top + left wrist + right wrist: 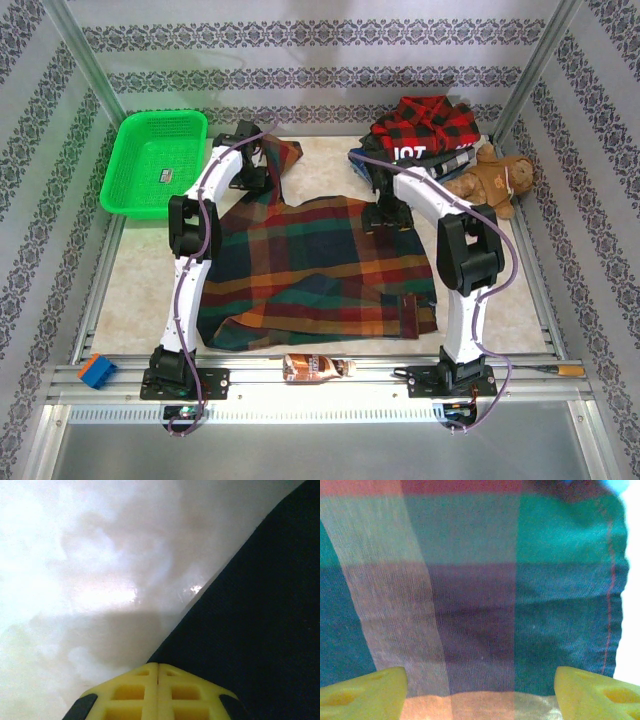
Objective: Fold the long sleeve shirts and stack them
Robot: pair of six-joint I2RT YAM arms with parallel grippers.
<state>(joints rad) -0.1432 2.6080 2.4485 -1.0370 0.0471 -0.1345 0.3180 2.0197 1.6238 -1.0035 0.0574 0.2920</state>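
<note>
Top external: plaid shirt [300, 270] spread flat mid-table, other shirts [425, 130] heaped far right. Left gripper [158, 670] tips together at dark cloth edge, prob. pinning it. Right gripper [480, 677] spread wide over plaid, prob. ready to pinch for 1st fold.

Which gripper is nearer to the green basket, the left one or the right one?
Left. The left gripper hangs just beside the green basket, by the far sleeve of the plaid shirt. The right gripper is farther off, over the shirt's far right part.
</note>
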